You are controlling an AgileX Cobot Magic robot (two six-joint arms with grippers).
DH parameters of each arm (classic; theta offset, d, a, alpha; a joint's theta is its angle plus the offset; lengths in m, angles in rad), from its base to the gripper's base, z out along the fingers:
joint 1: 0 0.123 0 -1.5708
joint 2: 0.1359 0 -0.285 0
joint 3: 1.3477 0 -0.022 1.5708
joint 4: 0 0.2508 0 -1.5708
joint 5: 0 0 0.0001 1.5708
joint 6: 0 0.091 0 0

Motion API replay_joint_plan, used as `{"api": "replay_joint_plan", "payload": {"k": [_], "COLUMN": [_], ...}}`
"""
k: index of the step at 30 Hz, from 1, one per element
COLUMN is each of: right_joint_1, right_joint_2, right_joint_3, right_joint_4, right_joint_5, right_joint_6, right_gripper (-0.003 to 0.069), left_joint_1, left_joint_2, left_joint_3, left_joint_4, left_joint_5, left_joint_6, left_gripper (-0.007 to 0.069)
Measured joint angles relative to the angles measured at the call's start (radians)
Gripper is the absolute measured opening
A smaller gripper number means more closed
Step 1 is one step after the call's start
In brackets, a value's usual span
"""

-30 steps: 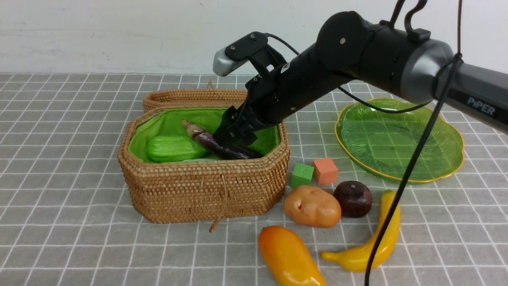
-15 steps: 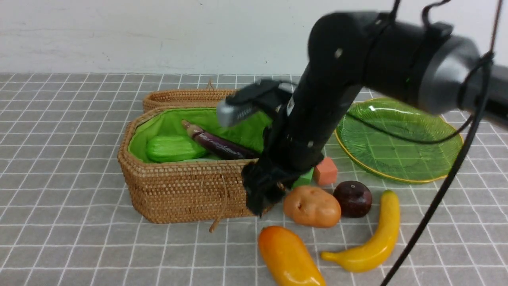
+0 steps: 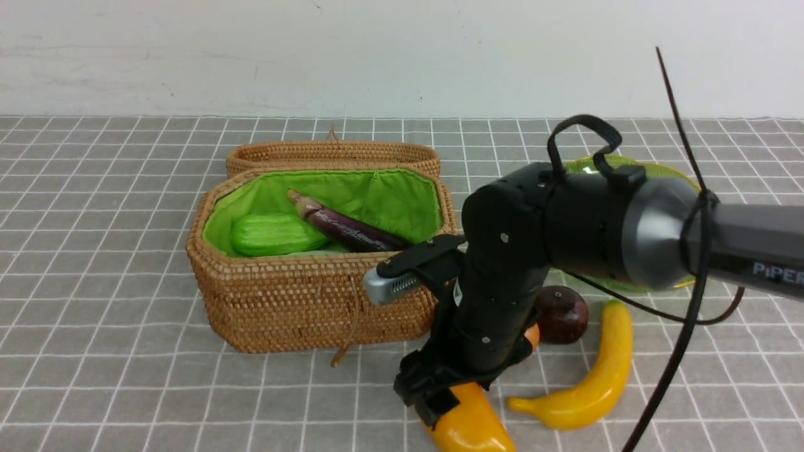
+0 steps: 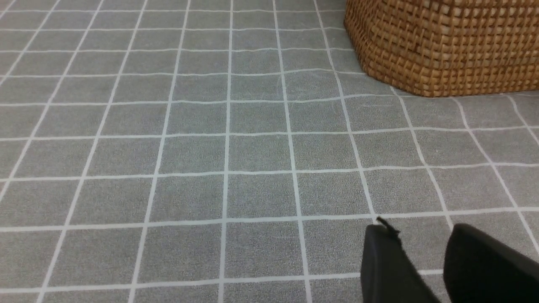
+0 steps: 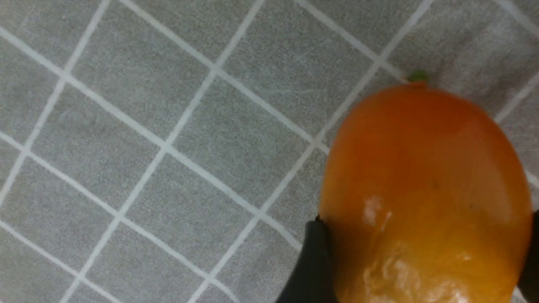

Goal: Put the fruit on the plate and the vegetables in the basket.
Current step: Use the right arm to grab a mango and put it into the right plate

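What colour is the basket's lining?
The lining is bright green; front view shows it best.

Right arm point(image 3: 565, 232): matte black cylindrical housings joined by a silver-grey collar point(image 3: 653, 235). White "PIPER" lettering point(image 3: 777, 272) marks the dark grey link. Small screw heads point(image 3: 504, 237) stud the housings. A silver-grey camera module point(image 3: 392, 287) sits at the wrist. Black cables point(image 3: 584, 118) run externally. Left end effector point(image 4: 421, 235): black tapered fingers point(image 4: 387, 265).
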Motion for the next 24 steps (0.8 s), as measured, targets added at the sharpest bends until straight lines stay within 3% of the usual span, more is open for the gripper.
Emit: {"api": "replay_joint_plan", "payload": {"k": [11,24], "right_joint_1": [-0.009,-0.009], "right_joint_2": [0.01,-0.008], "right_joint_3": [-0.002,0.003], "right_joint_4": [0.171,0.157], "right_joint_5": [0.032,0.062], "right_joint_6": [-0.103,-0.106], "right_gripper": [0.0555,0.055], "left_joint_1": [0.0,0.0], "left_joint_2": [0.0,0.0], "left_joint_3": [0.0,0.0], "left_joint_4": [0.0,0.0], "left_joint_5": [0.0,0.0], "left_joint_6": [0.0,0.0], "left_gripper": [0.0226,0.0237]}}
